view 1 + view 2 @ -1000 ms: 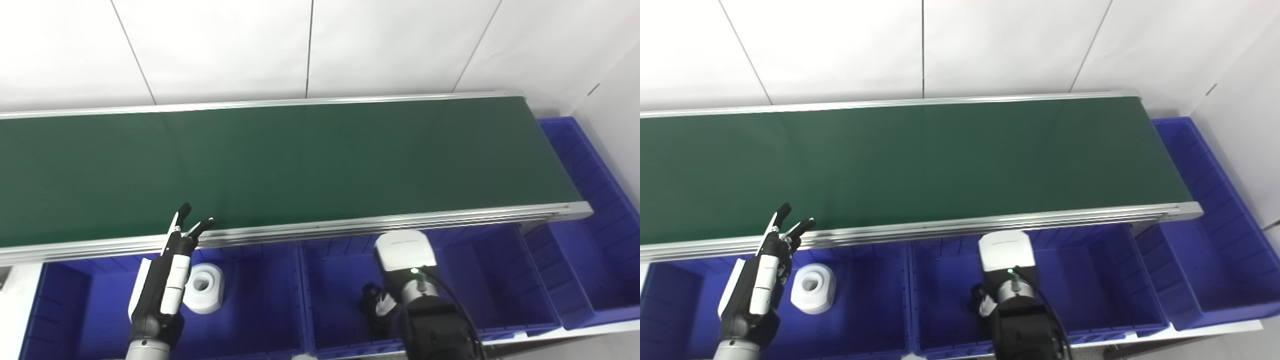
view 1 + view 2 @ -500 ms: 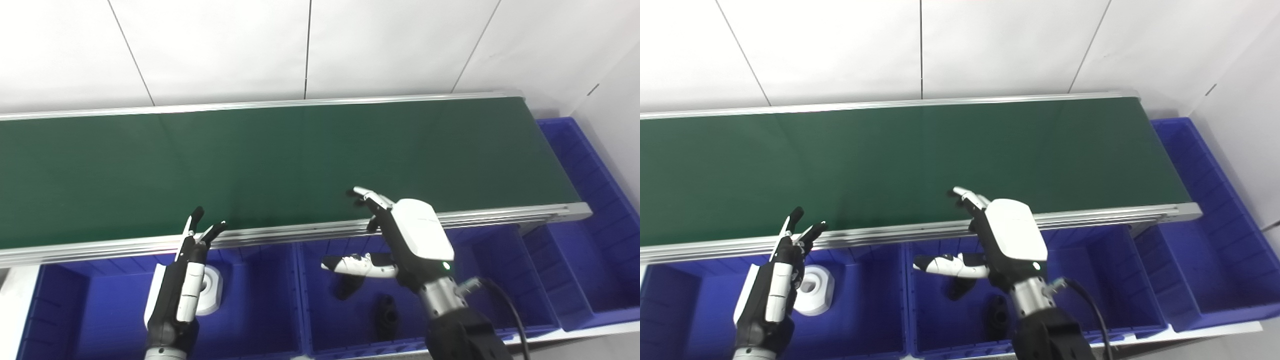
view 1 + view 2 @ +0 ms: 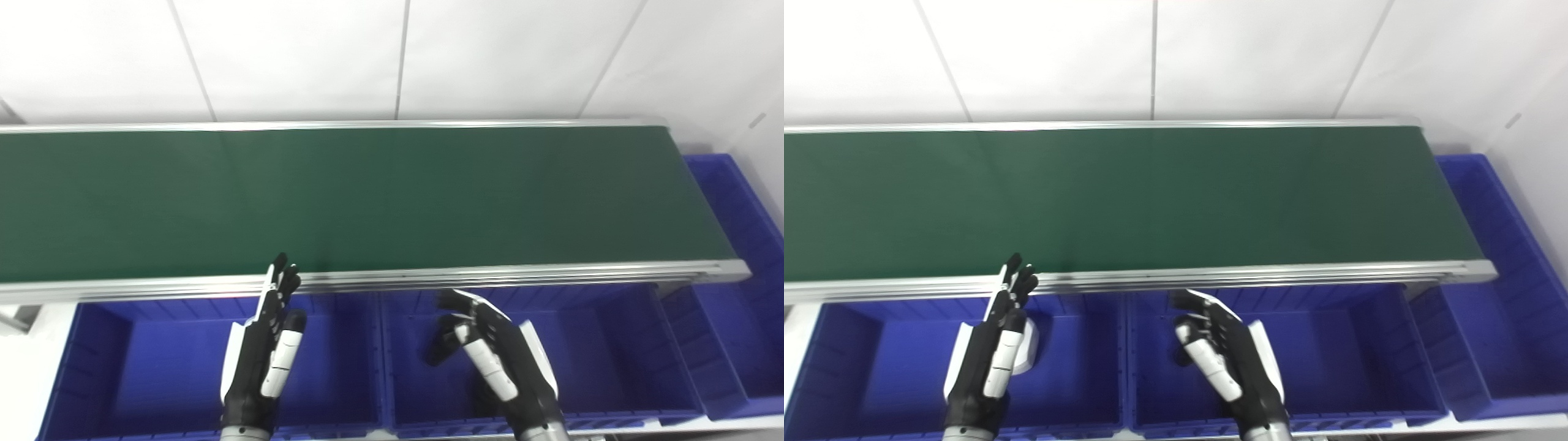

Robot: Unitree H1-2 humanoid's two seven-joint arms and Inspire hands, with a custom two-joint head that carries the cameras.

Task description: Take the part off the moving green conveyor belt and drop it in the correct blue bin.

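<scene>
The green conveyor belt [image 3: 392,196] carries no part in either eye view. My left hand [image 3: 263,352] is open, fingers straight and pointing at the belt's near rail, above the left blue bin [image 3: 141,367]. A white ring-shaped part [image 3: 1030,346] lies in that bin, mostly hidden behind the hand. My right hand [image 3: 496,361] is open and empty, fingers apart and slightly curled, above the middle blue bin [image 3: 600,355]. A dark shape [image 3: 440,354] by its thumb may be a black part; I cannot tell.
The belt's aluminium rail [image 3: 490,275] runs along the far edge of the bins. A further blue bin [image 3: 735,306] stands at the belt's right end. White wall panels rise behind the belt.
My right hand came up out of the middle bin, opened, then drew back low over it. My left hand's fingers straightened. The camera shifted, so the whole picture moved.
</scene>
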